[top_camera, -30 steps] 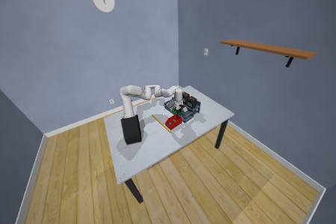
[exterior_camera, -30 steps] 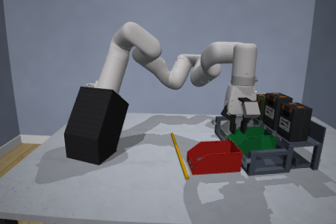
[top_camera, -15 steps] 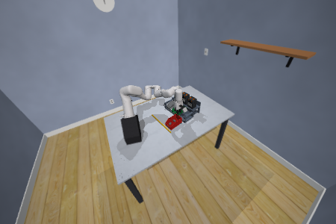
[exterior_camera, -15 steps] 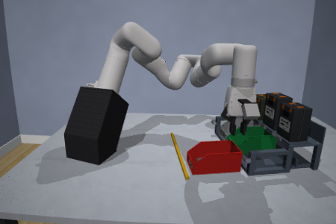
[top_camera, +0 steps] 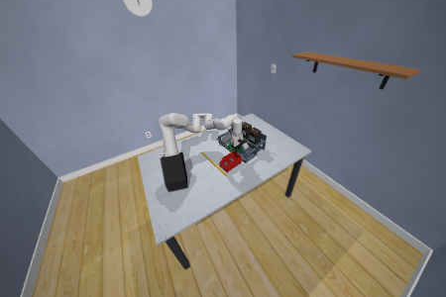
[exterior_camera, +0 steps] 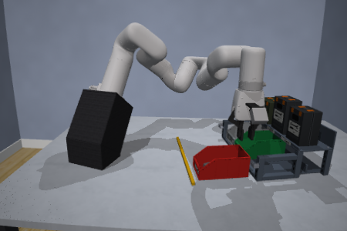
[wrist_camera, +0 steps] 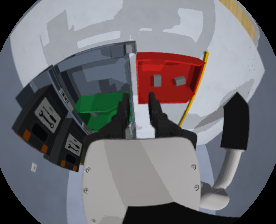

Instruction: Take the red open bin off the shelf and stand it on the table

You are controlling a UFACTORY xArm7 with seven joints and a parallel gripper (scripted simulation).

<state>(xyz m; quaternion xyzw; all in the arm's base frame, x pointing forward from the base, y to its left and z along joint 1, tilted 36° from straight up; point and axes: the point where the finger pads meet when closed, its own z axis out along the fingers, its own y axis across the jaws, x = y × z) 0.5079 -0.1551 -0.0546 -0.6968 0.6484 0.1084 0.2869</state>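
Note:
The red bin (top_camera: 230, 161) (exterior_camera: 224, 167) (wrist_camera: 148, 94) stands upright and looks flat on the table top (top_camera: 198, 205) (exterior_camera: 146, 202), just in front of the grey shelf (exterior_camera: 277, 176) (wrist_camera: 89, 57). Two small grey parts lie in it in the wrist view. Whether it touches the shelf is hard to tell. The green bin (exterior_camera: 266, 145) (wrist_camera: 101, 102) is on the shelf and looks tilted and askew. My gripper (exterior_camera: 245, 138) (wrist_camera: 138, 99) is partly open, with nothing between its fingers. It points down beside the green bin's near edge, behind the red bin. The fingertips' exact height is unclear.
Black boxes with orange corners (exterior_camera: 306, 126) (wrist_camera: 40, 120) stand on the higher tier behind the green bin. A yellow strip (top_camera: 214, 163) (exterior_camera: 186, 161) (wrist_camera: 204, 75) lies on the table beyond the red bin's open front. The shelf's far part is partly hidden by my gripper.

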